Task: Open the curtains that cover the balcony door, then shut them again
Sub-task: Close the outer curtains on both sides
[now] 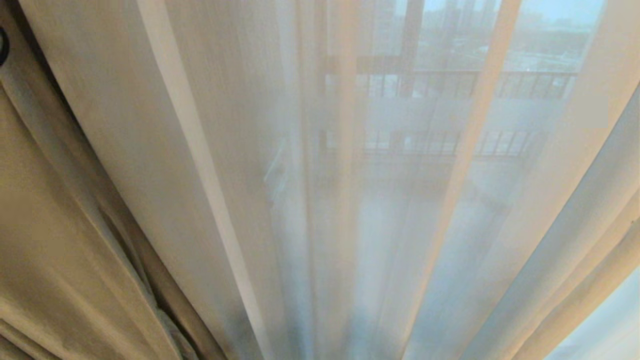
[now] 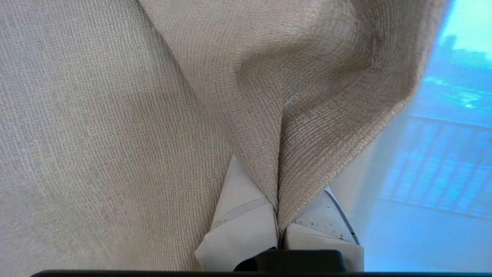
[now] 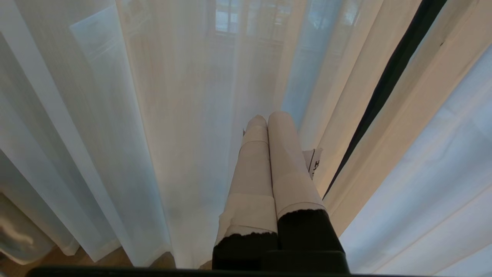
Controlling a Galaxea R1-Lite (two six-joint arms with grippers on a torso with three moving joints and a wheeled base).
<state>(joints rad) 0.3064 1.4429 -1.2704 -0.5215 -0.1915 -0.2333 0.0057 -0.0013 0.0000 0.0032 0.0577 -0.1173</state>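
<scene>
The beige woven curtain (image 2: 115, 134) fills most of the left wrist view. My left gripper (image 2: 277, 215) is shut on a fold of it, the cloth pinched between the two white-taped fingers (image 2: 242, 219). In the head view that curtain (image 1: 55, 250) hangs bunched at the lower left, and neither gripper shows there. A dark upright of the balcony door (image 1: 411, 45) shows dimly through thin fabric. My right gripper (image 3: 267, 119) is shut with nothing in it, its taped fingers pressed together in front of the sheer.
A thin white sheer (image 1: 320, 200) hangs across the whole middle, with a balcony railing (image 1: 450, 85) faintly visible behind it. More sheer folds (image 3: 115, 134) and a dark strip (image 3: 392, 77) surround the right gripper. Wooden floor (image 3: 96, 259) shows under the hem.
</scene>
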